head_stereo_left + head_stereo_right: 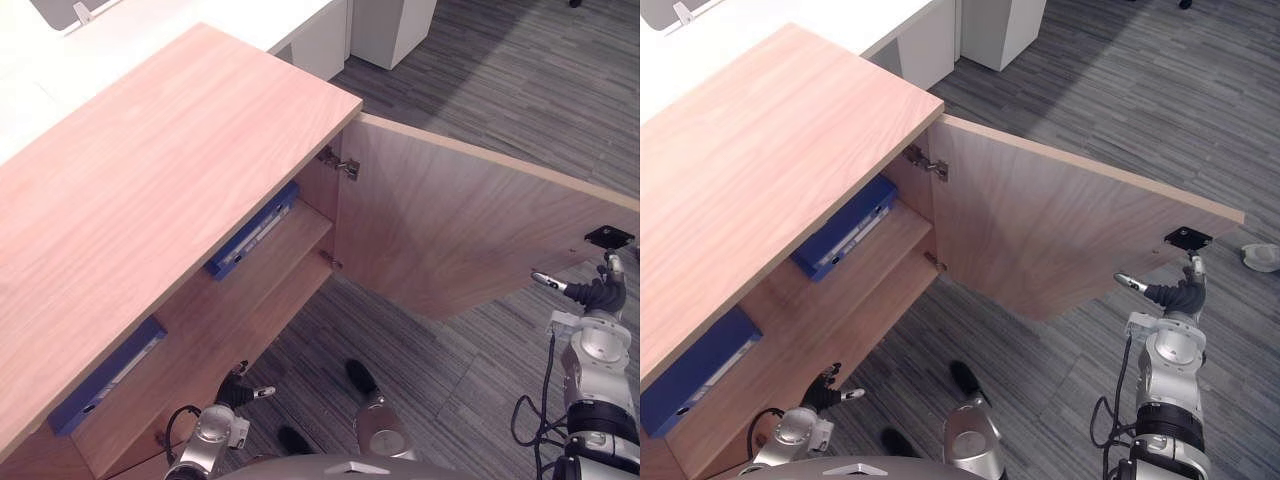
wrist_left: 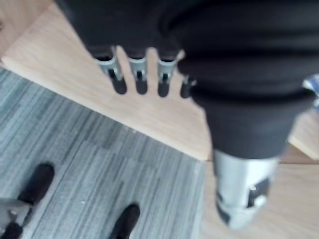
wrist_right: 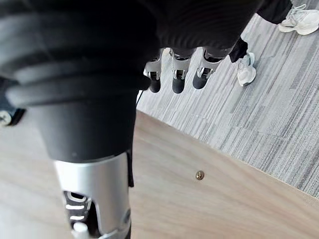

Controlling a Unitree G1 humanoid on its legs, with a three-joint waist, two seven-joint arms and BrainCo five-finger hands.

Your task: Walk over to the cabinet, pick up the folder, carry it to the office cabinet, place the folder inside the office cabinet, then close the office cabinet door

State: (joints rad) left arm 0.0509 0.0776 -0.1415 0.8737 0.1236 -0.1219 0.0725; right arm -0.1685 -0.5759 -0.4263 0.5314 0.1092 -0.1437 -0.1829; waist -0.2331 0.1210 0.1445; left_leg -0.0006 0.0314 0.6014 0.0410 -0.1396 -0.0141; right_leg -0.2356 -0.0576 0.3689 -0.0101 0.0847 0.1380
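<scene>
The wooden office cabinet (image 1: 150, 200) stands at my left with its door (image 1: 460, 230) swung wide open. Two blue folders lie on the upper shelf inside, one (image 1: 255, 232) near the hinge and one (image 1: 105, 378) closer to me. My right hand (image 1: 592, 293) hovers at the door's free edge, just below a black fitting (image 1: 608, 237), open and empty; its fingers (image 3: 174, 79) hang relaxed past the door panel. My left hand (image 1: 238, 392) is low by the cabinet's bottom board, open and holding nothing, its fingers (image 2: 139, 74) straight over the wood.
White desks (image 1: 300, 30) and a white pedestal (image 1: 390, 30) stand behind the cabinet. Grey striped carpet (image 1: 520, 80) stretches to the right. A person's white shoes (image 3: 246, 69) stand beyond the door, one also at the floor's right edge (image 1: 1260, 257).
</scene>
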